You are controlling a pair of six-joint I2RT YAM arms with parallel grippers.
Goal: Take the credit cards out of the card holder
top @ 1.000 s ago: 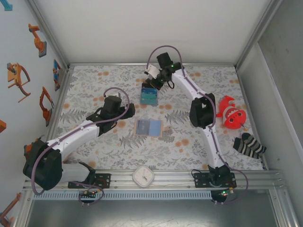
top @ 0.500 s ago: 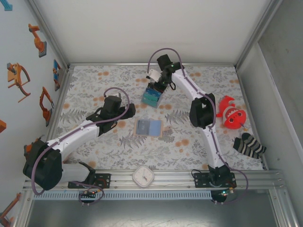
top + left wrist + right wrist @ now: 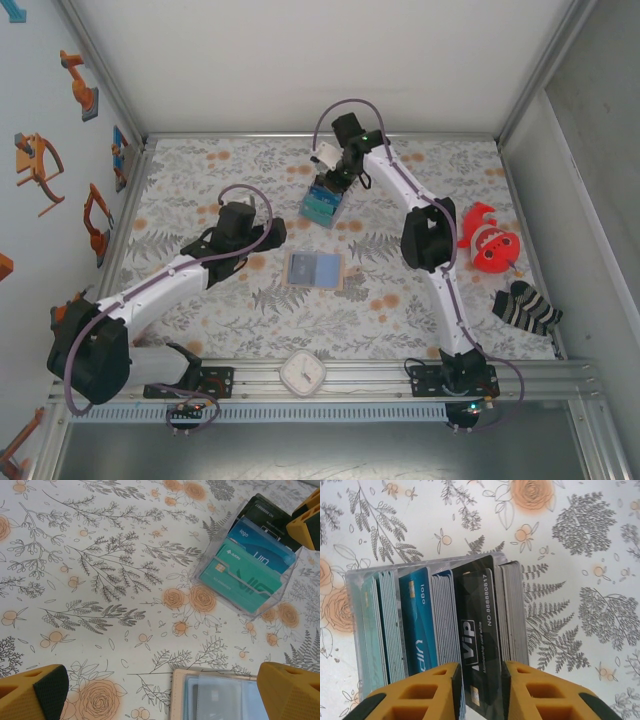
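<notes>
- Top view: a small, flat, tan leather-like card holder (image 3: 313, 287) is seen lying open near the middle of the white floral-printed tablecloth (image 3: 400, 310).
- Thin, pale blue credit cards (image 3: 327, 268) are seen inside its two halves.
- The left gripper (image 3: 262, 248) is held just to the left of the card holder, apart from it.
- Beyond the card holder, a clear plastic box (image 3: 317, 210) packed with teal, blue and black cards is stood on the cloth. The right gripper (image 3: 328, 188) is lowered onto its far end.
- A white clock (image 3: 301, 372) is placed by the near rail. A red plastic toy (image 3: 490, 242) and a black-and-white striped sock (image 3: 527, 308) are laid at the right edge.
- Left wrist view: the left gripper (image 3: 160, 685) is seen with its jaws spread wide above the cloth and the upper edge of the card holder (image 3: 177, 700).
- The credit cards (image 3: 220, 700) are tucked behind clear sleeves.
- Past it the clear plastic box (image 3: 202, 572) is seen, with a teal card (image 3: 240, 582) foremost. Both yellow fingers (image 3: 306, 522) of the right gripper are seen at its far corner.
- Right wrist view: the jaws of the right gripper (image 3: 480, 672) are parted only slightly, with a black card marked VIP (image 3: 480, 625) standing between them in the clear plastic box (image 3: 354, 625).
- Whether that card is pressed by the pads cannot be told.
- A blue card (image 3: 417, 625) is slotted just to its left.
</notes>
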